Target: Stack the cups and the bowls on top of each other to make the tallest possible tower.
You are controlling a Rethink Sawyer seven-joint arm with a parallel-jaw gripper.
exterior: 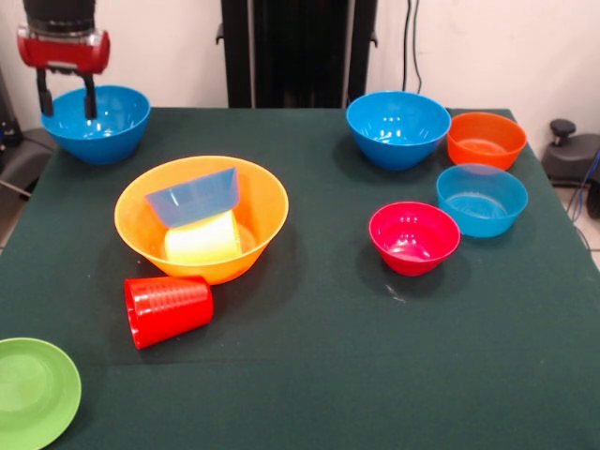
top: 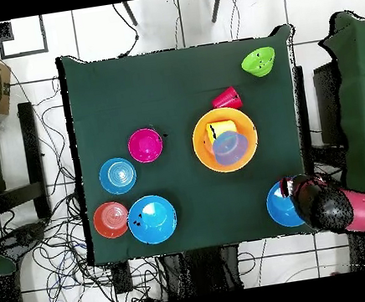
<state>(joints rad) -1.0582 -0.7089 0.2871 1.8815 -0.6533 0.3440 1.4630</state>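
The dark green surface (exterior: 309, 375) carries a big yellow-orange bowl (exterior: 262, 192), a red cup (exterior: 169, 310) on its side, a green bowl (exterior: 34, 391), a pink-red bowl (exterior: 413, 238), an orange bowl (exterior: 486, 140) and three blue bowls (exterior: 398, 128).

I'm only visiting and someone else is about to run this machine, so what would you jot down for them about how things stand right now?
Gripper: open, fingers down at the rim of a deep blue bowl at the table's corner; nothing lifted.
Tower: big yellow-orange bowl holds the yellow cup on its side and a pale blue bowl tilted on it.
Red cup lies on its side, touching the big bowl.
Loose: second deep blue bowl, orange bowl, pale blue bowl, pink-red bowl, green bowl at the table edge.
Done: little. Left: nearly all the stacking.
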